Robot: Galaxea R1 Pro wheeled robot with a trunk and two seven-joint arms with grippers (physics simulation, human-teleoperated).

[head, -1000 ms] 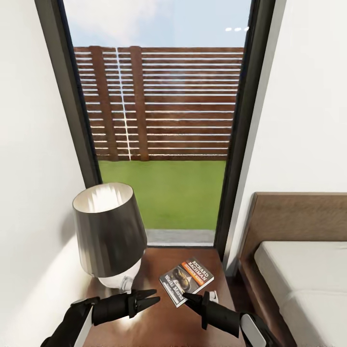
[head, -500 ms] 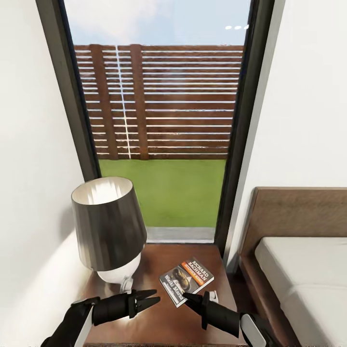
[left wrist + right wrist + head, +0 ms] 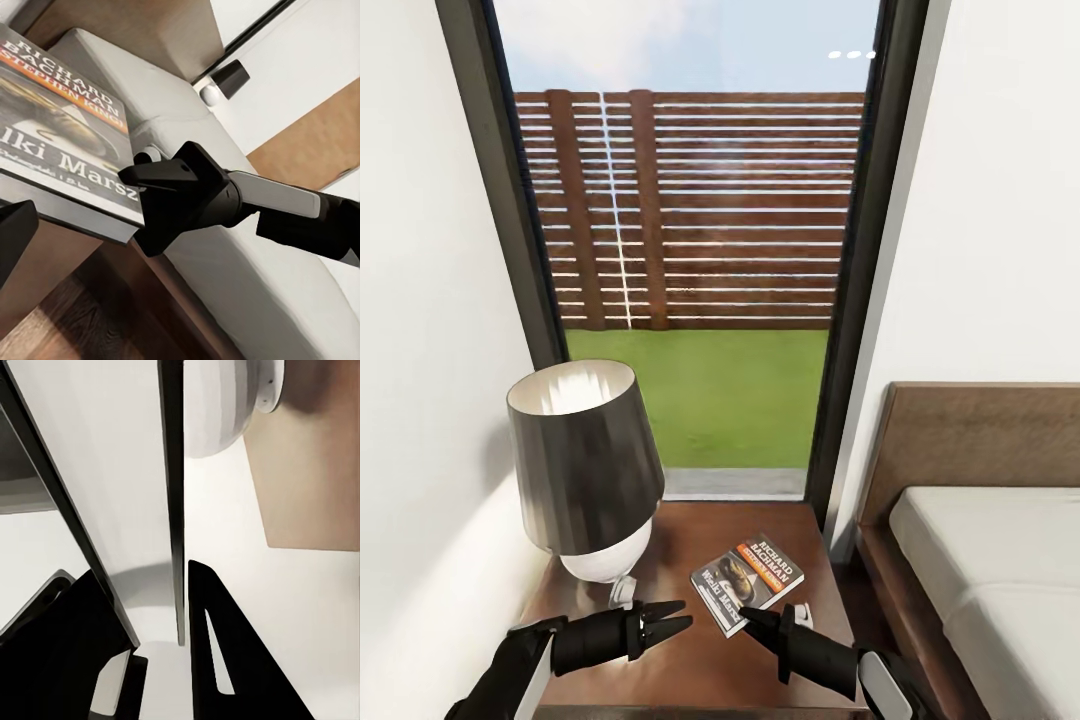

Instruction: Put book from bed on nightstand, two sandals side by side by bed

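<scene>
Head view: the book [image 3: 747,582] is held in the air in front of the nightstand [image 3: 690,650] tabletop, beside the lamp [image 3: 586,470]; bed [image 3: 990,580] to the right. My right gripper [image 3: 752,617] sits low at the book's near corner, jaws closed, holding it; left gripper [image 3: 672,620] level, jaws spread, empty. I judge placement not done yet: I'd set the book down on the nightstand, lift the right arm straight clear without nudging the cover, then go for the sandals.

Left wrist view: book [image 3: 60,127], right gripper [image 3: 146,166] closed on its edge.

Right wrist view: finger [image 3: 225,660] near the lamp base [image 3: 232,405].
</scene>
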